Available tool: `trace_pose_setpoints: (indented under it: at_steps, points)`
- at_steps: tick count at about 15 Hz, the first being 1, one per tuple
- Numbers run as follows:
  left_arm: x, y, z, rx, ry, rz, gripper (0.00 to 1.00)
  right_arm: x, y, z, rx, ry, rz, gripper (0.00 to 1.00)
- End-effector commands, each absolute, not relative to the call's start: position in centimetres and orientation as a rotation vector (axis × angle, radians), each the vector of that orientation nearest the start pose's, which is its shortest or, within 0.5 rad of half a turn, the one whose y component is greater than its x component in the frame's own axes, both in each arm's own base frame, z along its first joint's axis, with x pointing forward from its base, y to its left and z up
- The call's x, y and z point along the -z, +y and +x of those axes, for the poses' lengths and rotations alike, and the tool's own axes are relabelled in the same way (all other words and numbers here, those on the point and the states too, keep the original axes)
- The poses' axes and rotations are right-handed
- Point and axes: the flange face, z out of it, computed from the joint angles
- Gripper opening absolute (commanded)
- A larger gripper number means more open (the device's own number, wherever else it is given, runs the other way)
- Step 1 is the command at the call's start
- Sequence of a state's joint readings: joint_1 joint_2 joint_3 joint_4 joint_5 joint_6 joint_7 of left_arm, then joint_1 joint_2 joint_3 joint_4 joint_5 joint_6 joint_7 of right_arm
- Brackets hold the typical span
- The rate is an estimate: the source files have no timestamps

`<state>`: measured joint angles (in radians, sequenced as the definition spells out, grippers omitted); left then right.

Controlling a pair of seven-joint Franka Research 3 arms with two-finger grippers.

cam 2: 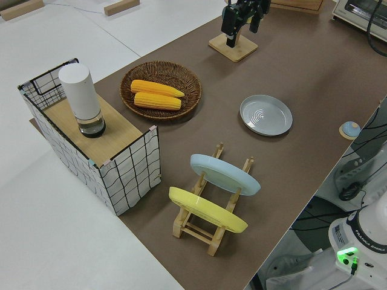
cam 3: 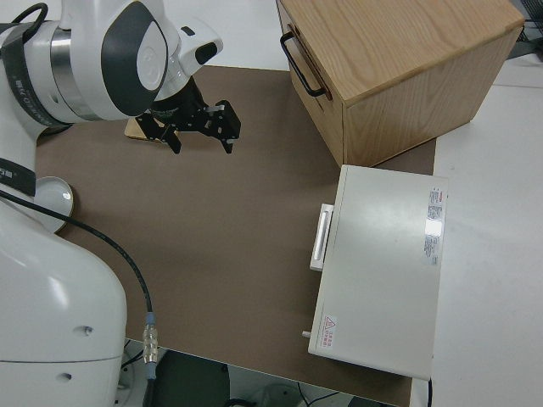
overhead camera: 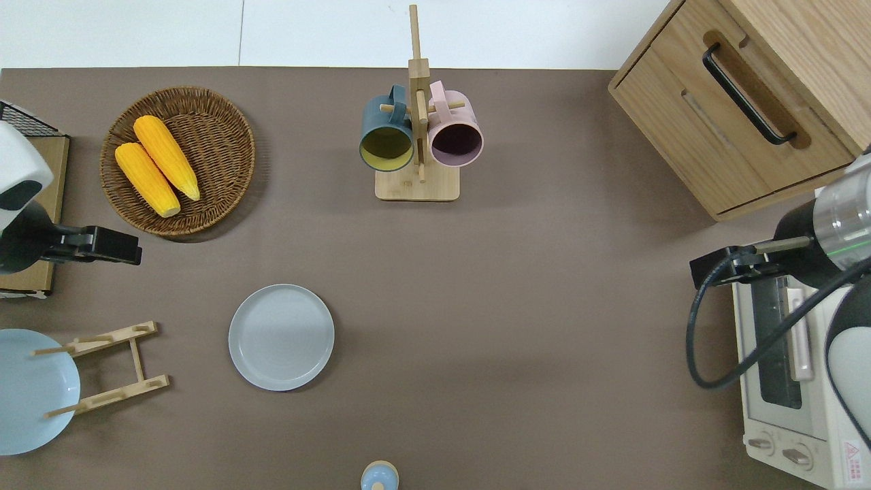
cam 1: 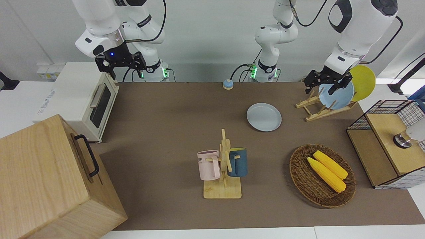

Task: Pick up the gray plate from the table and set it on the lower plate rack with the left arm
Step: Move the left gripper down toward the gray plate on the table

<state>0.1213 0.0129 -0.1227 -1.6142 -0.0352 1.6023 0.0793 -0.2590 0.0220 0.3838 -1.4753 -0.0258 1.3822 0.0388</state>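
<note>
From the front I see my left gripper (cam 1: 328,83), fingers spread and empty, up in the air, the round gray plate (cam 1: 264,117) flat on the table at its eight o'clock. Overhead, that gripper (overhead camera: 109,246) sits at ten o'clock of the plate (overhead camera: 281,337); the slotted lower plate rack (overhead camera: 112,367) holds a light blue plate (overhead camera: 30,391). The right arm is parked.
</note>
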Motion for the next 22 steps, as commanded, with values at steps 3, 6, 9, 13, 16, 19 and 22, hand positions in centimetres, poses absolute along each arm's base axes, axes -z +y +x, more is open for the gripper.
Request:
trace_pose_setpoints:
  at_steps: [3, 6, 9, 13, 16, 19, 22]
  points:
    - [-59.7, -0.5, 56.7, -0.039, 0.112, -3.180, 0.99, -64.6, 6.0, 53.6, -0.178, -0.108, -3.169, 0.983]
    - [-59.6, -0.3, 56.8, -0.042, 0.115, -3.171, 0.99, -64.6, 6.0, 53.6, -0.179, -0.108, -3.169, 0.983]
    - [-59.5, -0.4, 56.7, -0.049, 0.115, -3.174, 0.99, -64.6, 6.0, 53.6, -0.179, -0.108, -3.169, 0.983]
    - [-58.4, -0.5, 56.2, -0.115, 0.107, -3.174, 0.99, -64.6, 5.9, 53.6, -0.179, -0.105, -3.169, 0.983]
    - [-56.9, 0.3, 55.3, -0.171, 0.060, -3.176, 0.99, -64.6, 6.0, 53.6, -0.179, -0.108, -3.169, 0.983]
    - [-56.4, 0.4, 53.4, -0.203, 0.054, -3.170, 0.99, -64.5, 6.0, 53.6, -0.183, -0.108, -3.169, 0.983]
    - [-54.9, 0.4, 51.3, -0.225, 0.047, -3.162, 0.99, -64.6, 6.0, 53.6, -0.178, -0.108, -3.169, 0.983]
